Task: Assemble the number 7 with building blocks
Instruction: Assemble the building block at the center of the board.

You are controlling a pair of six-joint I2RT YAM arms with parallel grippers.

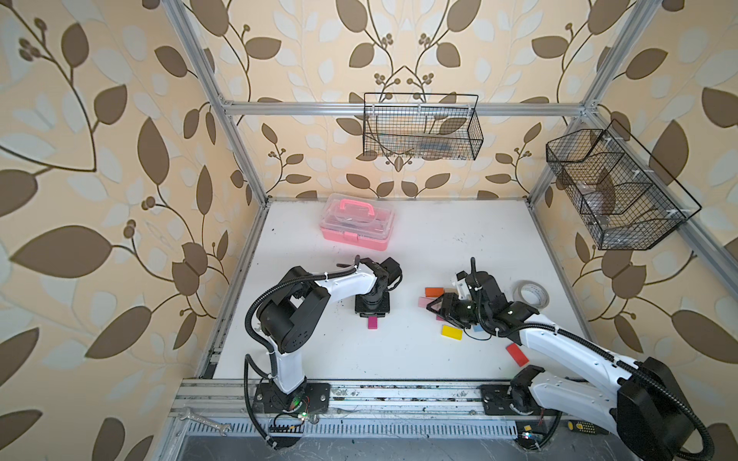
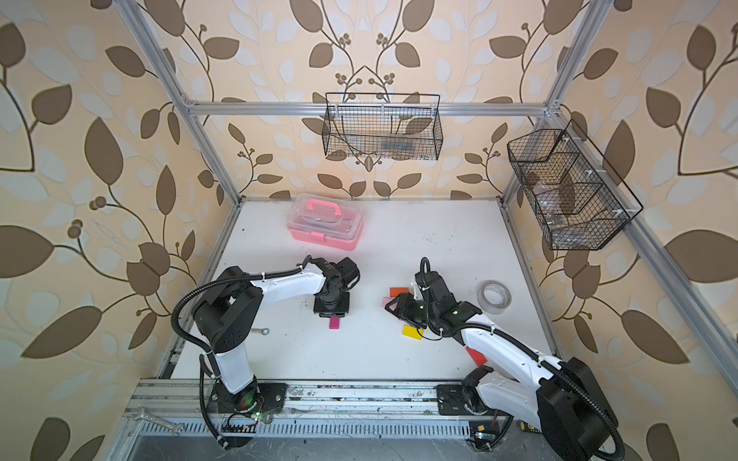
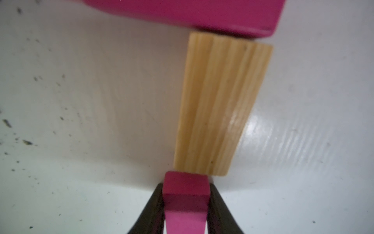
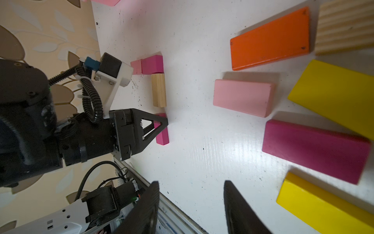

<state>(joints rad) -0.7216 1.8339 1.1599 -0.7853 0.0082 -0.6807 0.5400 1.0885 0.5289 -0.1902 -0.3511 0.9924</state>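
Pinching magenta block [image 3: 186, 214], left pincer [image 3: 186, 188]; long axis in line with wood block [image 3: 218, 105]; right pincer [image 4: 191, 183] spread.

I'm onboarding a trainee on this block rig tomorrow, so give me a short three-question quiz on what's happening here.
1. Multiple choice: what colour is the block in the left hand? A yellow; B magenta; C orange.
2. True or false: the right hand is closed on a block.
3. Fill in: the stem block lying between the magenta bar block and the held block is plain ____.
Key: 1 B. 2 False, its jaws stand open and empty. 3 wood.
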